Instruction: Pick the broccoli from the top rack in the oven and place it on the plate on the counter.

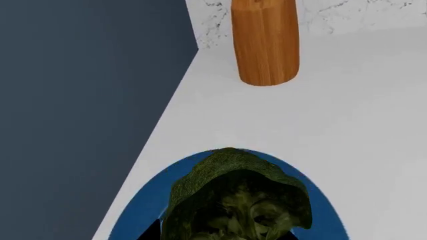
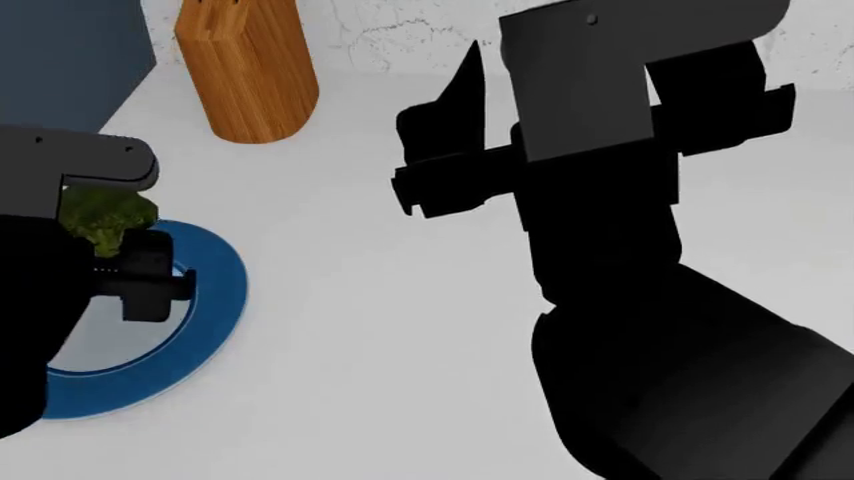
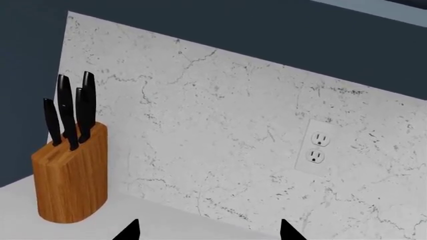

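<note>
Over the round flat plate with the wide bright-blue rim (image 2: 214,300), held up by the left gripper (image 2: 114,255): the small bumpy green broccoli (image 2: 107,215), jaws clenched on it. Not yet resting on the plate, as far as can be judged. Best to come down slowly, keep over the pale grey middle, then let go gently so no rolling off. Bumpy, lumpy top, so maybe wobbly. Smooth plain white counter (image 2: 441,330) all around. Behind, near the speckled wall, a rounded wooden knife block (image 2: 247,70). Right gripper (image 3: 207,232) up high, jaws spread wide, holding nothing.
</note>
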